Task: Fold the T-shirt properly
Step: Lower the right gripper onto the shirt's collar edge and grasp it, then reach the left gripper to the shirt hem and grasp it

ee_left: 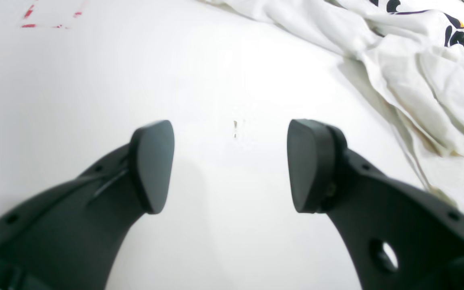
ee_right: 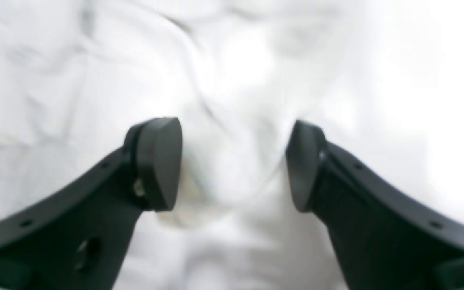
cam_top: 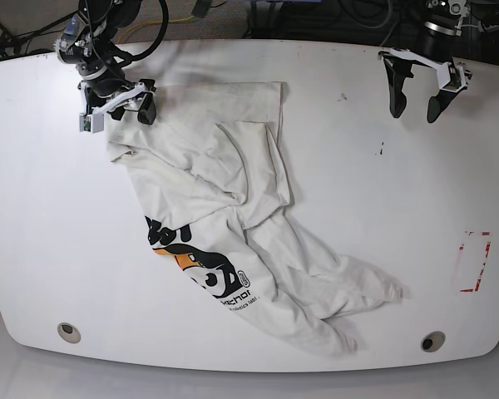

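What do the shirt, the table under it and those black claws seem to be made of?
T-shirt: soft woven or knit cloth, probably cotton; it creases and bunches, matte white.
Table: hard, smooth white board, slightly glossy; the material under the coating is unclear.
Left gripper and right gripper: matte black moulded plastic, seemingly, with smooth flat pads.

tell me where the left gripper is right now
In the base view the left gripper hangs open over bare table at the upper right, well clear of the T-shirt and above the red marking.
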Available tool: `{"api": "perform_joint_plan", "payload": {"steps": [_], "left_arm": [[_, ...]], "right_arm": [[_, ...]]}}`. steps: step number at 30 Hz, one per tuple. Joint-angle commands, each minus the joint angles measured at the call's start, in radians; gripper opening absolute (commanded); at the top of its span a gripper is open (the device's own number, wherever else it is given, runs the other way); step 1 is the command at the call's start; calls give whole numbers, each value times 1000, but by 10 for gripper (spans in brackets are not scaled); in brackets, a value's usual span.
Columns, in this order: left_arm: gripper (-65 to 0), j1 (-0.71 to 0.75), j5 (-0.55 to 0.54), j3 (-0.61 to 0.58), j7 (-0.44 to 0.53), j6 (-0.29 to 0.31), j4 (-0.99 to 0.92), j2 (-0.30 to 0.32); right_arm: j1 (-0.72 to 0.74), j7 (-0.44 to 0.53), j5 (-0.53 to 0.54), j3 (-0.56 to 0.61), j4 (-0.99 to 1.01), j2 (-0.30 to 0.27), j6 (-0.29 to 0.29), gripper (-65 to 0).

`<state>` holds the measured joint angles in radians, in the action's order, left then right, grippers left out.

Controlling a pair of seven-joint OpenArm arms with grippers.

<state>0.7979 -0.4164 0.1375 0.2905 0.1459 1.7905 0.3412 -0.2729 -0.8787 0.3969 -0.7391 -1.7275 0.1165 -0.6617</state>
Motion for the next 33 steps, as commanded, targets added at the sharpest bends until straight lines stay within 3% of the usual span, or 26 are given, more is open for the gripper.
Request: {"api": "perform_joint_plan", "payload": {"steps": [1, 4, 7, 8, 12, 14, 22, 27, 33], "left_arm": [[-253, -8, -3, 7, 14, 1, 16, 8], [-253, -47, -5, 11, -10, -1, 16, 8], [-253, -82, -11, 47, -95, -1, 27, 2], [-253, -93, -11, 58, -119, -1, 32, -1], [-253, -171, -11, 96, -230, -1, 35, -57], [-253, -217, -9, 126, -285, -1, 35, -80], [-251, -389, -5, 153, -500, -1, 38, -115], [-251, -516, -2, 149, -587, -1, 33, -121], [-250, -705, 0, 149, -729, -1, -73, -159]], "right_arm": [[1, -18, -13, 22, 19, -4, 1, -277], [5, -18, -13, 46, 34, -4, 1, -376], [-1, -18, -13, 77, 22, -4, 1, -618], [-4, -18, -13, 80, 13, -4, 1, -650], [-32, -18, -13, 86, -45, -4, -3, -650], [-53, -18, -13, 88, -93, -4, -33, -650], [-159, -20, -14, 88, -239, -33, -36, -650], [-202, -20, -23, 88, -242, -70, -36, -650], [-233, -20, -23, 86, -240, -74, -36, -650]]}}
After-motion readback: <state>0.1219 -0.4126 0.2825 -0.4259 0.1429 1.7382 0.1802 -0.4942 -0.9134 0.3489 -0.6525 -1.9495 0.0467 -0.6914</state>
